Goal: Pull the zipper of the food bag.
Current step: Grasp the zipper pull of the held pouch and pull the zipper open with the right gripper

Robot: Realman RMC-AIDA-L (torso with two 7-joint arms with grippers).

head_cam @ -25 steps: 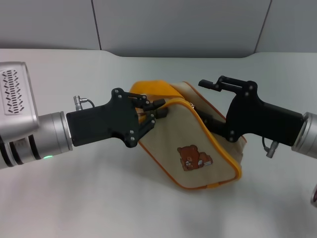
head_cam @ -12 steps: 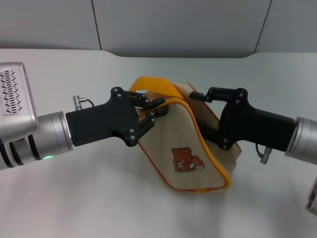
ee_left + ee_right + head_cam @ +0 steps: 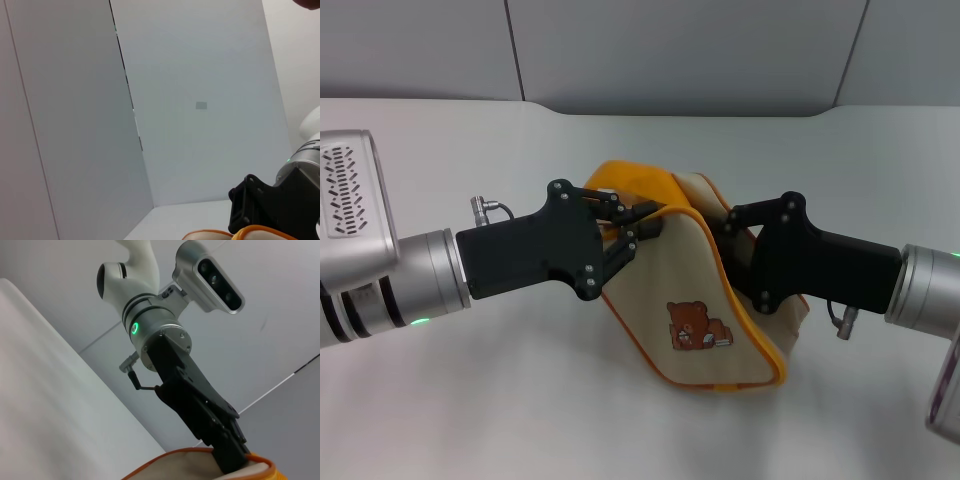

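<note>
The zipper point(image 3: 712, 250) slopes away from the clenched left end effector point(image 3: 638, 222) toward the right end effector point(image 3: 732, 222), grip state indiscernible.

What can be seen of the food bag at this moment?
The food bag is a small beige fabric pouch with orange piping along its edges, a brown bear print on its front and an orange strap at its upper left end. It sits tilted on the white table, its top edge slanting down to the right. The left gripper is shut on the bag's orange-trimmed top corner. The right gripper reaches in at the top edge from the other side; its grip cannot be made out.
</note>
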